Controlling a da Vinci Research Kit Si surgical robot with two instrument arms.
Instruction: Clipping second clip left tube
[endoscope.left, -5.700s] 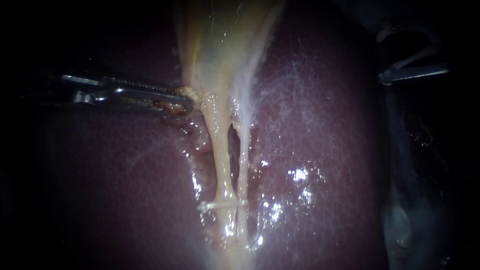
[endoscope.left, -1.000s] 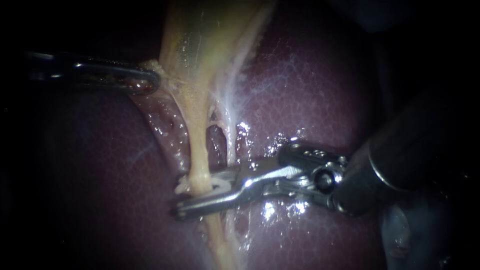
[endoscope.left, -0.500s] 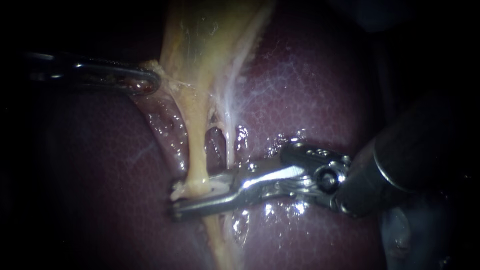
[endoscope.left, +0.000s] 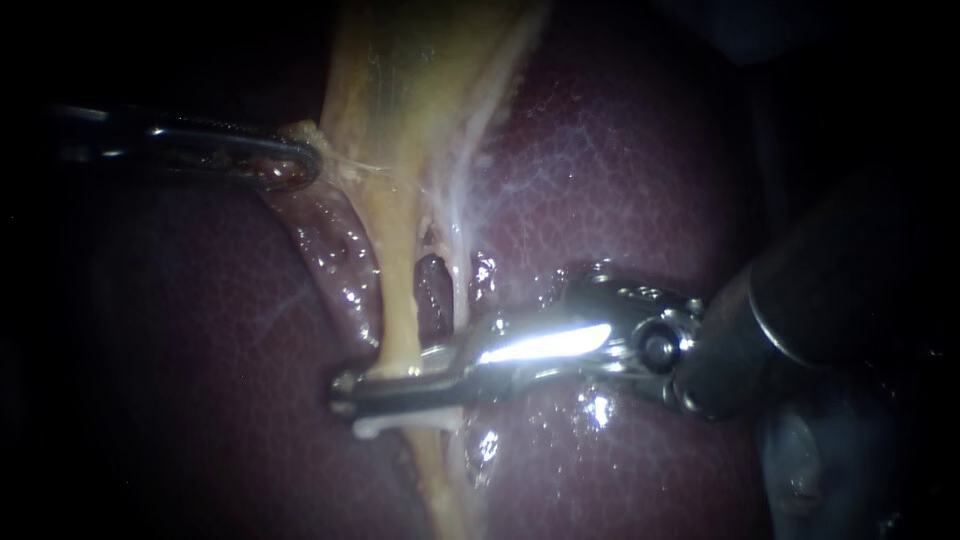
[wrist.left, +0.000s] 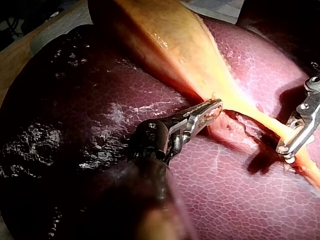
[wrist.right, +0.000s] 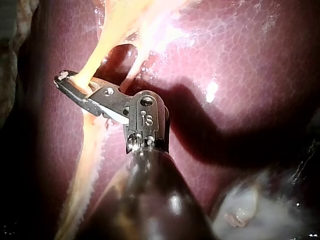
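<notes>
The yellow left tube (endoscope.left: 398, 300) runs down from the gallbladder (endoscope.left: 420, 60) over the dark red liver (endoscope.left: 620, 180), with the thinner, paler right tube (endoscope.left: 458, 285) beside it. My right instrument (endoscope.left: 345, 385) lies across the left tube with its jaws shut on it. A white clip (endoscope.left: 385, 427) shows just below those jaws. The right wrist view has the left tube (wrist.right: 92, 60) entering the shut jaws of my right instrument (wrist.right: 62, 77). My left instrument (endoscope.left: 295, 165) is shut on tissue at the gallbladder's edge and holds it leftward. My left instrument (wrist.left: 210, 109) shows again in its wrist view.
The right instrument's dark shaft (endoscope.left: 830, 300) fills the right side of the endoscope view. Pale tissue (endoscope.left: 800, 470) lies beyond the liver's lower right edge. A small dark window (endoscope.left: 432, 275) opens between the two tubes. My right instrument (wrist.left: 287, 147) appears ahead of the left one.
My right instrument has come in from the upper right. Over the last second its open jaws, straddling the left tube, have shut on it. The left instrument has held still.
</notes>
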